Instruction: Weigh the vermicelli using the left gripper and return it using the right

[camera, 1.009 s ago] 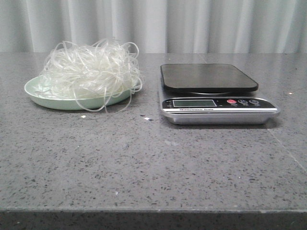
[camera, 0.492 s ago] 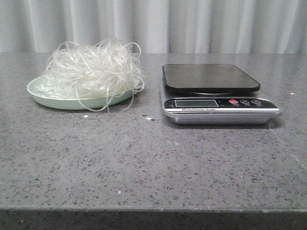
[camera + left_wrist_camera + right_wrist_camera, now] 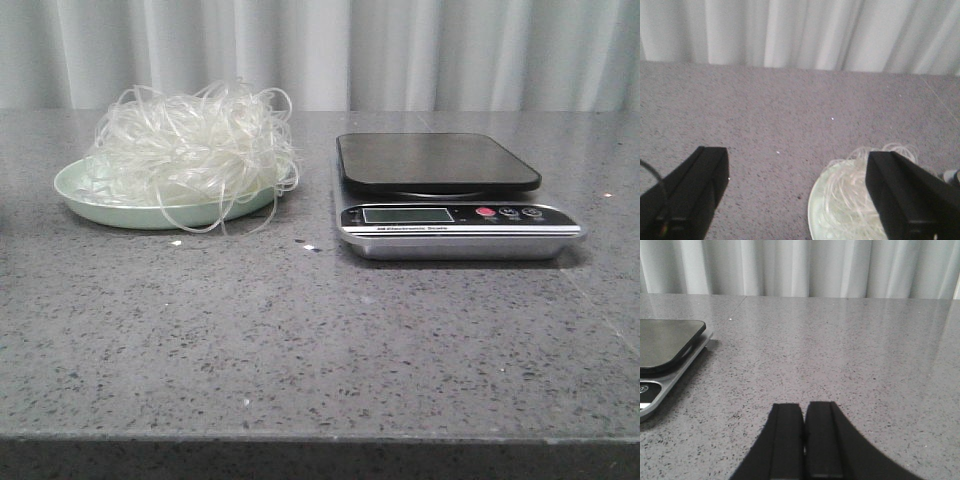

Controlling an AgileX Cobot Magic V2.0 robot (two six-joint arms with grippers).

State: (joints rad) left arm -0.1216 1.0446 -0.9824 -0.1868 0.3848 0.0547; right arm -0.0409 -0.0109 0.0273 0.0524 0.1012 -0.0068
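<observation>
Front view shows almost nothing changed over the last second: the fluffy heap of translucent white vermicelli (image 3: 190,145) still sits at upper left on its pale green plate (image 3: 75,190), the black-topped scale (image 3: 438,162) bare, left gripper (image 3: 795,185) spread wide, right gripper (image 3: 805,430) pinched closed on nothing, so weighing hasn't begun.

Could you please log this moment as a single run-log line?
vermicelli: on plate | scale: empty | left gripper: open, left of plate | right gripper: shut, idle

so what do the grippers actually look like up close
Both are matte black. The left gripper has two thick, blocky, flat-faced fingers, with a thin dark cable looping beside one. The right gripper has two flat rectangular fingers that widen toward the base. No markings are visible on either.
</observation>
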